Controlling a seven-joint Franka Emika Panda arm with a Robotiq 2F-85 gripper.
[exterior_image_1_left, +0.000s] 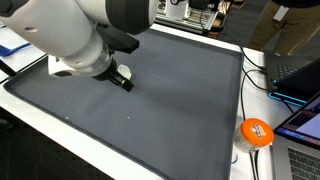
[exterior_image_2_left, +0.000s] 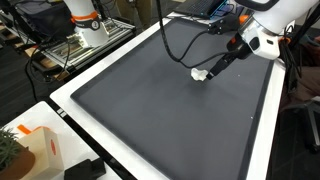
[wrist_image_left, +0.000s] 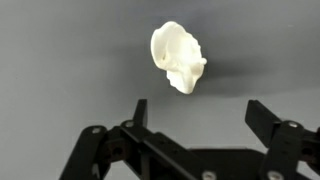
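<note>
A small white lumpy object (wrist_image_left: 178, 55), shaped a bit like a tiny skull, lies on the dark grey mat (wrist_image_left: 60, 60). In the wrist view it sits just beyond my gripper (wrist_image_left: 200, 105), slightly left of the gap's centre. The jaws stand wide apart with nothing between them. In an exterior view the white object (exterior_image_2_left: 200, 74) rests on the mat (exterior_image_2_left: 150, 110) right beside the black fingertips of the gripper (exterior_image_2_left: 216, 64), which hovers low and tilted over it. From the opposite side the gripper (exterior_image_1_left: 121, 79) hangs over the mat (exterior_image_1_left: 150, 120), and I can make out the object there too.
An orange round thing (exterior_image_1_left: 256, 132) lies on the white table edge beside the mat. Laptops (exterior_image_1_left: 298, 72) and cables (exterior_image_1_left: 254, 75) crowd that side. Another robot base (exterior_image_2_left: 85, 22), a cardboard box (exterior_image_2_left: 38, 150) and a black cable (exterior_image_2_left: 175, 45) lie around the mat.
</note>
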